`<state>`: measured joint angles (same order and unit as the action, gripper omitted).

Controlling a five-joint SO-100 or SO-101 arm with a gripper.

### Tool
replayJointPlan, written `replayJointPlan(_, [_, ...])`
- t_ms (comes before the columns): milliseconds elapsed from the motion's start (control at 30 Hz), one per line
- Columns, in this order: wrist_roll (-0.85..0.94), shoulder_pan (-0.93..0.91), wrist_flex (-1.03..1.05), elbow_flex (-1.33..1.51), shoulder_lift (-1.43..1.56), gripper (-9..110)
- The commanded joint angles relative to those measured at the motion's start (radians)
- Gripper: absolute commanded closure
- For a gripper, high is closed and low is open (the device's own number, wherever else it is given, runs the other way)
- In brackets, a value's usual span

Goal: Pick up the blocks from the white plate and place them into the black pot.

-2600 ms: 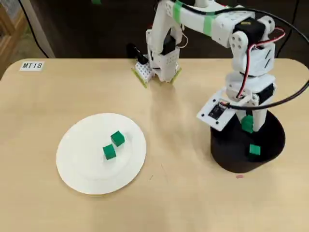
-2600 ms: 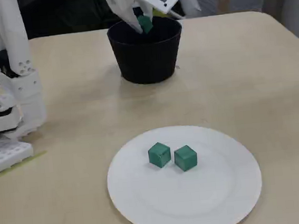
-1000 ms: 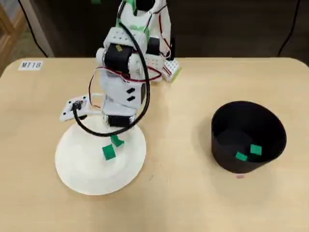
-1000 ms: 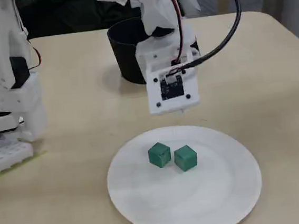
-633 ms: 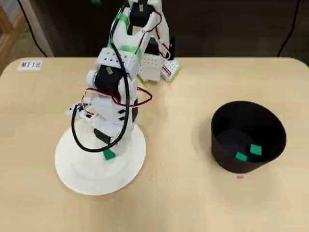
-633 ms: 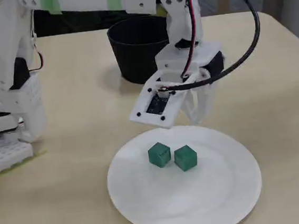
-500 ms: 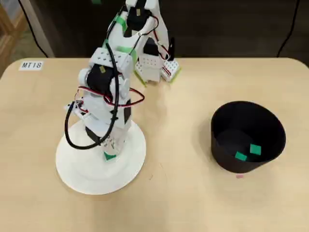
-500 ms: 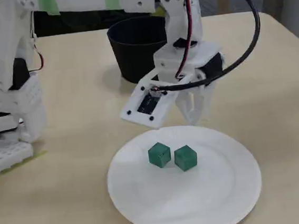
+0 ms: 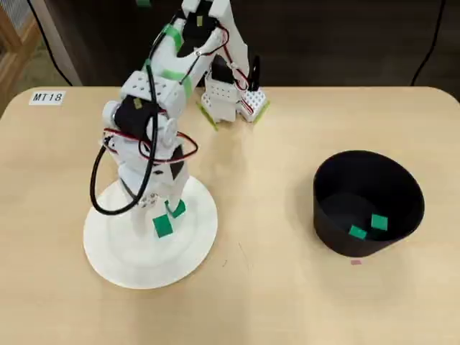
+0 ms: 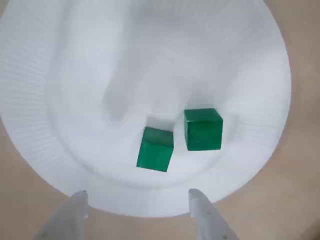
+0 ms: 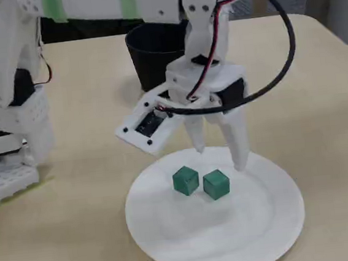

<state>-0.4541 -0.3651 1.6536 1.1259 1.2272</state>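
The pincer (image 11: 221, 157) hangs wide open and empty over the white plate (image 11: 258, 233). Two blocks (image 10: 155, 149) (image 10: 203, 129) lie just beyond its tips (two more (image 9: 357, 232) (image 9: 379, 223) inside the black pot (image 9: 338, 201), close together).

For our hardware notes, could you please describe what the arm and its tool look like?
The arm is white plastic with green tape bands on its upper link. A thick black cable loops beside it, with thin red wires along the wrist. The tool has two slim, tapering white fingers, and a small dark circuit board sits on a white plate beside it.
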Motion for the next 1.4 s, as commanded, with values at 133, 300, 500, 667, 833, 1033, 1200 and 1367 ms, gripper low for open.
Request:
replayJointPlan(133, [-0.031, 0.000, 0.011, 0.104, 0.149, 69])
replayJointPlan(300, [-0.028, -0.002, 0.011, 0.163, 0.143, 69])
replayJointPlan(500, [-0.009, -0.020, 0.009, 0.176, 0.107, 68])
replayJointPlan(667, [-0.005, -0.015, 0.009, 0.176, 0.080, 69])
replayJointPlan(833, [-0.003, -0.011, 0.008, 0.176, 0.052, 69])
replayJointPlan(1033, [0.009, 0.000, 0.003, 0.167, 0.011, 70])
replayJointPlan(1200, [0.017, 0.006, -0.018, 0.141, -0.015, 72])
replayJointPlan(1367, [0.012, 0.003, -0.034, 0.089, -0.063, 80])
